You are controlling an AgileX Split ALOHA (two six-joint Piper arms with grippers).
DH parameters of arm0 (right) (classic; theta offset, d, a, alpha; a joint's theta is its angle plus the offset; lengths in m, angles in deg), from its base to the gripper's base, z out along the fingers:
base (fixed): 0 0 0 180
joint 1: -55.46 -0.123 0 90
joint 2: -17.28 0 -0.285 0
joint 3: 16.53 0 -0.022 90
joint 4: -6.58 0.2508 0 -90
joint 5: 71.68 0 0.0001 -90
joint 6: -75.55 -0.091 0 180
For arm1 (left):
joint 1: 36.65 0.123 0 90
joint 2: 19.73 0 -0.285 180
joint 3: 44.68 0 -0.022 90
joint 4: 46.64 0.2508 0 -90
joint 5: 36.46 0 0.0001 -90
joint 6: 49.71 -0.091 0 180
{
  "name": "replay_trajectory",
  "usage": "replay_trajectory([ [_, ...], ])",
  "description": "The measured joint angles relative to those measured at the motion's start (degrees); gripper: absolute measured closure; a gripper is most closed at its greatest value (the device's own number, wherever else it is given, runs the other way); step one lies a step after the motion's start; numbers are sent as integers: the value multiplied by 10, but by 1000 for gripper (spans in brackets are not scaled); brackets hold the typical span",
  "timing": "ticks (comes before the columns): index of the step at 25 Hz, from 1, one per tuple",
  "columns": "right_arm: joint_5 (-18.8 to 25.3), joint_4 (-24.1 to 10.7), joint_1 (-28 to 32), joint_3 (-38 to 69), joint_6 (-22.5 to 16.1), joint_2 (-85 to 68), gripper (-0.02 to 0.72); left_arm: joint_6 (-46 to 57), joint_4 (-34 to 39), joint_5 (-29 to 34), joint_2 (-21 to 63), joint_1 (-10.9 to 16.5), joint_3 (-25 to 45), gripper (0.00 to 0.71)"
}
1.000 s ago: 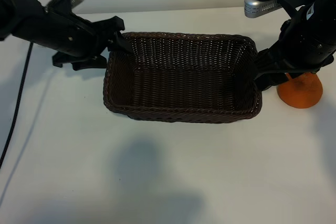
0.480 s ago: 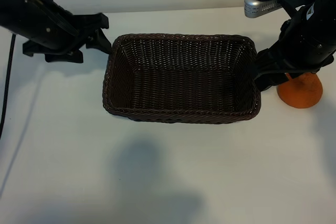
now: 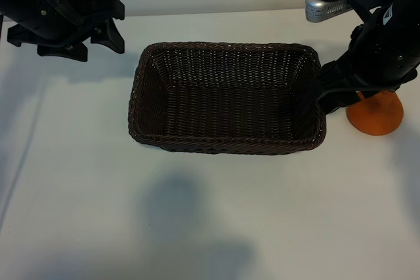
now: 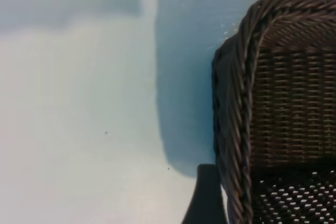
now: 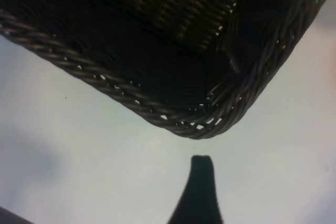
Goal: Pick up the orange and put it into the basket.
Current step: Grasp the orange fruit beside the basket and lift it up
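While orange [image 3: 375, 117] sits beside basket [image 3: 226, 143], untouched

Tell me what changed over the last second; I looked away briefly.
The left pincer left the basket rim and drew up and away toward the far left corner, holding nothing. Basket, orange and right pincer beside the basket's right end stayed put.

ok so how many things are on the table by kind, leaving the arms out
wicker basket: 1
orange: 1
total: 2
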Motion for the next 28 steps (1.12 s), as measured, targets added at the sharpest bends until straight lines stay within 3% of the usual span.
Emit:
replay_trajectory([
  [4, 0, 0, 0, 0, -1, 0, 108, 1, 6, 1, 0, -10, 0, 114],
  [11, 2, 0, 0, 0, -1, 0, 108, 10, 13, -16, 0, -51, 0, 114],
  [19, 10, -1, 0, 0, -1, 0, 108, 17, 50, -5, 10, -53, -1, 114],
  [28, 10, -3, 0, 0, -1, 0, 108, 1, 139, 47, 136, -53, -1, 114],
])
